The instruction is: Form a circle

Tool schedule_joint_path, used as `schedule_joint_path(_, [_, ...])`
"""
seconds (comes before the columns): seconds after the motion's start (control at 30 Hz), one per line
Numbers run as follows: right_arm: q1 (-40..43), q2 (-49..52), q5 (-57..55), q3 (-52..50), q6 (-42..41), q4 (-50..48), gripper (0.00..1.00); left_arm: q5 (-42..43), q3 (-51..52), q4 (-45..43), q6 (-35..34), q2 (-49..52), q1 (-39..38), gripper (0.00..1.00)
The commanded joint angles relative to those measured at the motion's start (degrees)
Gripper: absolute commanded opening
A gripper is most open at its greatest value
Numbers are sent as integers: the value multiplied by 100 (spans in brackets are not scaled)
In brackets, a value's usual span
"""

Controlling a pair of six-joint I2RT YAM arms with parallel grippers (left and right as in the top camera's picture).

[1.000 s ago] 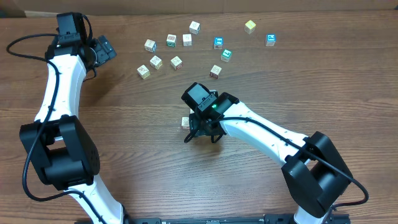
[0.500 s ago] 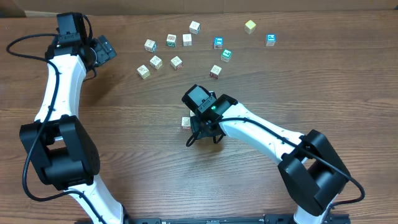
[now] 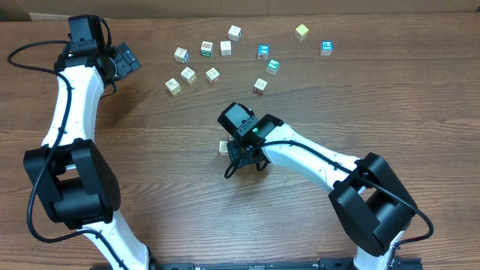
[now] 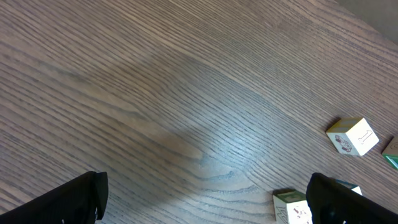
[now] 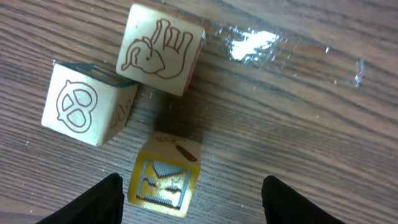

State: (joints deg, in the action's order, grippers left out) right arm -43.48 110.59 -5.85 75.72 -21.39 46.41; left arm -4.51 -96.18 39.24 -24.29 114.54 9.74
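Hovering over the circle (image 5: pixel 121 106), a tight clump of three small picture-printed wooden cubes at mid-table, the right gripper (image 5: pixel 191 194), half-open and empty, could knock the yellow cube (image 5: pixel 163 180) askew if it drifts sideways; the left gripper (image 4: pixel 208 199) sits wide open, well apart.

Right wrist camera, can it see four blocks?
No, just three: the hand-sign cube, the pretzel cube and the yellow-framed cube.
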Motion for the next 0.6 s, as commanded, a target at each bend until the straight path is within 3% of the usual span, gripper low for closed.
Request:
schedule_joint_path(0.0, [11, 46, -107, -39, 70, -26, 69, 7, -61, -9, -15, -66, -39, 99])
schedule_joint_path(0.57, [17, 46, -319, -39, 68, -94, 69, 7, -61, -9, -15, -66, -39, 100])
